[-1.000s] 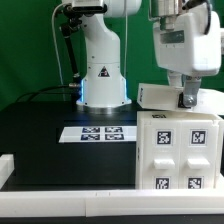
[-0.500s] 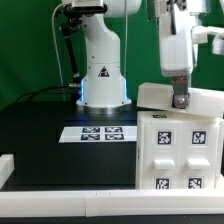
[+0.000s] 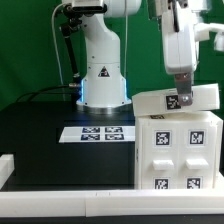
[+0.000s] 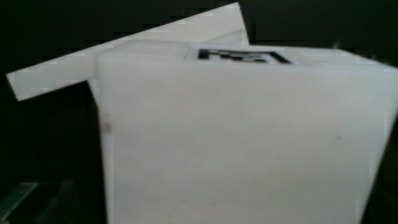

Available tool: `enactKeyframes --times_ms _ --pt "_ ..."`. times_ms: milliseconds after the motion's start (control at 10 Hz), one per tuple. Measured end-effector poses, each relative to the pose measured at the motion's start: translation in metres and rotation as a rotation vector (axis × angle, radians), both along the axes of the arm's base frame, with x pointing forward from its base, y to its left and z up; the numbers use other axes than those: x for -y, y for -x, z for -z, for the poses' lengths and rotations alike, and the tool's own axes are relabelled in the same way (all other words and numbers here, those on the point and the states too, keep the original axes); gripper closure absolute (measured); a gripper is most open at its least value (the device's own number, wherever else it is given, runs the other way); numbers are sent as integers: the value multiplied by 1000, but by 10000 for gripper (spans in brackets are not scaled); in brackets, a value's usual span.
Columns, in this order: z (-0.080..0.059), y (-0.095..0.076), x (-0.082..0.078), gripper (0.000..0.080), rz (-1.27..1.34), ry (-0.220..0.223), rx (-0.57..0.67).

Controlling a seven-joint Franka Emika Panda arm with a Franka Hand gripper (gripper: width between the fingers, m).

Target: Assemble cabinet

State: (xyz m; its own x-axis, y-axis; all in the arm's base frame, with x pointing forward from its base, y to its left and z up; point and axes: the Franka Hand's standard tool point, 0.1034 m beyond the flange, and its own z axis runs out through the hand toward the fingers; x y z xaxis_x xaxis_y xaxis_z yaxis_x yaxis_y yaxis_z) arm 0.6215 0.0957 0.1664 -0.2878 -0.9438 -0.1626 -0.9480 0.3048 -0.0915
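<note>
My gripper (image 3: 180, 98) hovers right down at the loose panel (image 3: 150, 102); jaws clenched or released, I cannot tell; the panel lies tilted on top of the cabinet (image 3: 180, 150), which stands at four o'clock in the exterior view; the marker board (image 3: 100, 132) lies at its nine o'clock on the black table (image 3: 40, 140).

A white panel (image 3: 150, 102) was seen lying tilted on top of the cabinet (image 3: 178, 150), and the gripper (image 3: 180, 98) was held right at that panel from above.
</note>
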Motion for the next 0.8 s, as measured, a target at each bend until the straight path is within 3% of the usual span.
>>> enactKeyframes --times_ms 200,500,600,800 --pt "-11 -2 0 1 -9 -21 21" --pt "-10 -2 -2 2 -51 -19 26" --pt "-9 -1 -2 2 -103 -6 24" --pt "-11 -4 -5 2 -390 62 21"
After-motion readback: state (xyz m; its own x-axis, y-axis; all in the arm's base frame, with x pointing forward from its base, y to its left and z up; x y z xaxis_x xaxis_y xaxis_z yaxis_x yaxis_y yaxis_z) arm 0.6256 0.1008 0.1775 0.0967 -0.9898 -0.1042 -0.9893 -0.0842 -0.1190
